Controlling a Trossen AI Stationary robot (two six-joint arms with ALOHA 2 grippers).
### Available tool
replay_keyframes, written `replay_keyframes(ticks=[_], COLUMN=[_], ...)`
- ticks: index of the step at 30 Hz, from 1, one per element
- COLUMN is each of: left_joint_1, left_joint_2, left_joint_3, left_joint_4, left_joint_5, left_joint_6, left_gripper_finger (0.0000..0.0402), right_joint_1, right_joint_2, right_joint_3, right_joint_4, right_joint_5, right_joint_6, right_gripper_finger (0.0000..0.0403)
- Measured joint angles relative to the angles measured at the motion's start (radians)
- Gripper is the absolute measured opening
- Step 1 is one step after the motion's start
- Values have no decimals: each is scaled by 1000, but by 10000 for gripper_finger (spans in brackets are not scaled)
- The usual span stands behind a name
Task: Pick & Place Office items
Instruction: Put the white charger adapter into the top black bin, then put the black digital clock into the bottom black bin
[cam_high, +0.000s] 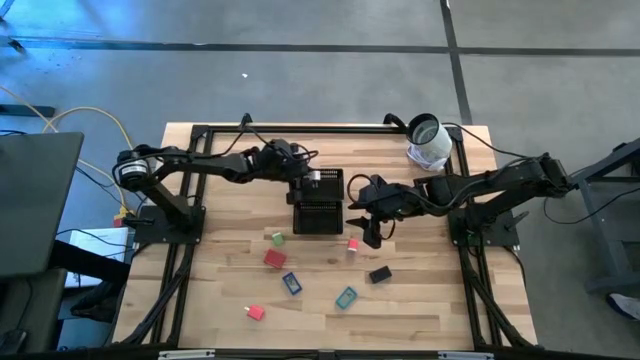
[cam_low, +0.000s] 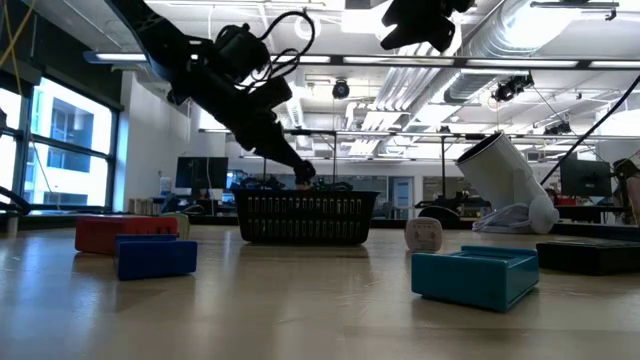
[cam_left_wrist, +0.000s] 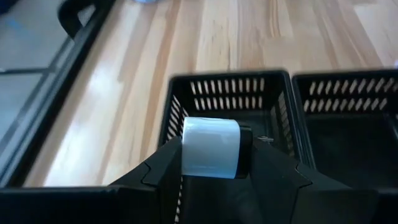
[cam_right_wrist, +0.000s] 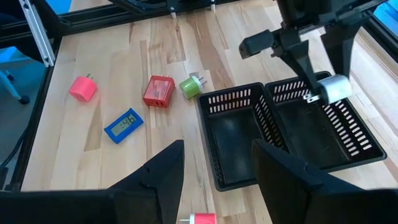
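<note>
Left fingers (cam_left_wrist: 211, 163) clamped on white piece (cam_left_wrist: 210, 148) above black tray (cam_left_wrist: 283, 99), right fingers (cam_right_wrist: 216, 163) open, empty.

The left gripper (cam_left_wrist: 211, 163) holds a small white block (cam_left_wrist: 210, 147) between its two dark fingers (cam_left_wrist: 163, 171). The block hangs just above the black mesh tray (cam_left_wrist: 227, 94), over the compartment nearer to the wooden table's (cam_left_wrist: 149, 56) dark frame (cam_left_wrist: 74, 18). The second compartment lies beside it.
</note>
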Motion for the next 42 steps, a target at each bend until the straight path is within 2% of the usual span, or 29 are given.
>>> replay_keyframes(ticks=[4, 9, 19, 24, 30, 42], left_joint_1=[5, 5, 5, 5, 3, 3], left_joint_2=[0, 0, 0, 0, 0, 0], left_joint_3=[0, 0, 0, 0, 0, 0], left_joint_4=[-43, -58, -72, -73, -68, -59], left_joint_5=[0, 0, -2, -58, -90, -93], left_joint_6=[0, 0, -19, -50, -52, -62], left_gripper_finger=[151, 171, 170, 173, 196, 209], right_joint_1=[0, 0, 0, 0, 0, 0], right_joint_2=[0, 0, 0, 0, 0, 0], right_joint_3=[0, 0, 0, 0, 0, 0], right_joint_4=[0, 0, 0, 0, 0, -9], right_joint_5=[0, 0, 0, 0, 0, 0], right_joint_6=[0, 0, 0, 0, 0, 0], right_gripper_finger=[175, 175, 175, 175, 175, 175])
